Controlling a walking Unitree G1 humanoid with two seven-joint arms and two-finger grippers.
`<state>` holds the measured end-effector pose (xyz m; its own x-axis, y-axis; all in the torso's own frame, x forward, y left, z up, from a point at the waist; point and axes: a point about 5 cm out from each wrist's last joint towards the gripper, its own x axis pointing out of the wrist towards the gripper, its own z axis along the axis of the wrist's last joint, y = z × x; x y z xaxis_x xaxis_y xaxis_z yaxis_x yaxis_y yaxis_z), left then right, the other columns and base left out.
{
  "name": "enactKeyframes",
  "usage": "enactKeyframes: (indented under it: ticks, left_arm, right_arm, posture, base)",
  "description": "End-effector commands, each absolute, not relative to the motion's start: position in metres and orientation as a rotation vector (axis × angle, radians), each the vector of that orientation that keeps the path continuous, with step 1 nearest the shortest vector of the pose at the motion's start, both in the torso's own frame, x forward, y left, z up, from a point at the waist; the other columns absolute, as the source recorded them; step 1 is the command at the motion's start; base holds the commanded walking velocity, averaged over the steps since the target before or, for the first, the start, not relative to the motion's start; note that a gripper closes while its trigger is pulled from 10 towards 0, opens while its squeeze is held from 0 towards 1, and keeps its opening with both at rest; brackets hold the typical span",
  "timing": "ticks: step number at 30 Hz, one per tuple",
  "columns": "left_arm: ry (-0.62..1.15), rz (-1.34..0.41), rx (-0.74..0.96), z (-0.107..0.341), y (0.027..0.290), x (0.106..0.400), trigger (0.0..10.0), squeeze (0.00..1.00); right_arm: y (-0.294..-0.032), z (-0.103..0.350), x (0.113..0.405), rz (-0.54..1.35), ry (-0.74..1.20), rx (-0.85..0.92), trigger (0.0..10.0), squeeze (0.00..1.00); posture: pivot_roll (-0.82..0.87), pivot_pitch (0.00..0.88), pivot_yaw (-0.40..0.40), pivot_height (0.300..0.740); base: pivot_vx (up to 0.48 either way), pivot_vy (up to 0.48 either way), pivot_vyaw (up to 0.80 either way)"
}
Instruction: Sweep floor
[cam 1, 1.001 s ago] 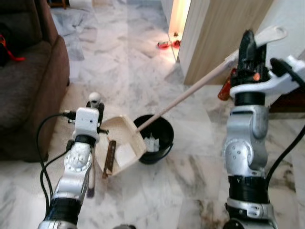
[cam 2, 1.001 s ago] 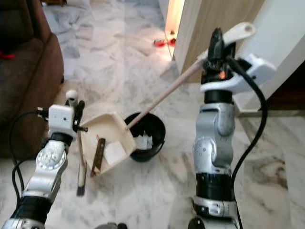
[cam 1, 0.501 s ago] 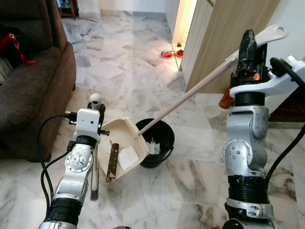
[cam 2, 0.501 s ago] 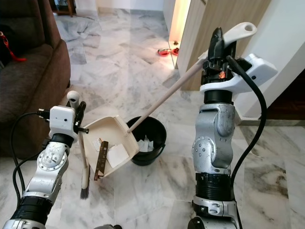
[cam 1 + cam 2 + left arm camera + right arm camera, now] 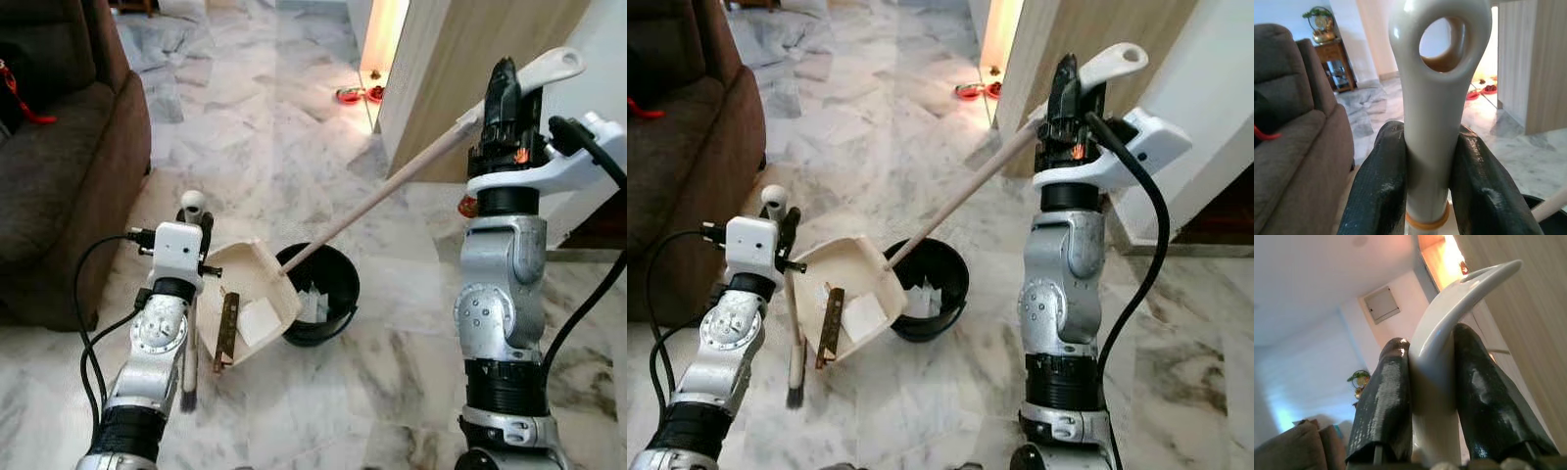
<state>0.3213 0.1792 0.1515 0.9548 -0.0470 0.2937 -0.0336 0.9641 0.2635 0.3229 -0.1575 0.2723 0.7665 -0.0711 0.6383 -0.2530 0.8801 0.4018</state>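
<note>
Emptying step. Left tool clamps the brush; beyond it, the dustpan, holding scraps, tilts at the bin rim. Right tool clamps the dustpan's raised handle; judged next: lift further to tip it.

A white-and-grey marble floor carries a black bucket near its middle, with white scraps of paper inside. A brown sofa stands along the floor's left side, and a wood-panelled wall rises at the right. Two small red items lie beside a lit doorway farther back.
</note>
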Motion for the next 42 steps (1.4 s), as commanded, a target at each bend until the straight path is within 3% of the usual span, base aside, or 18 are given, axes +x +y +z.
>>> enactKeyframes:
  ticks: [1, 42]
  left_arm:
    - [-0.376, -0.017, 0.270, 0.1674, 0.1751, 0.3221, 10.0, 0.00]
    - [-0.379, -0.010, 0.269, 0.1673, 0.1755, 0.3213, 10.0, 0.00]
  right_arm:
    - [-0.1582, 0.2866, 0.3169, 0.117, -0.767, 0.515, 10.0, 0.00]
    - [-0.1560, 0.2872, 0.3174, 0.141, -0.760, 0.514, 10.0, 0.00]
  posture:
    - [0.23, 0.118, -0.075, 0.740]
    - [0.23, 0.118, -0.085, 0.740]
  base:
    - [0.281, 0.000, 0.00]
    - [0.281, 0.000, 0.00]
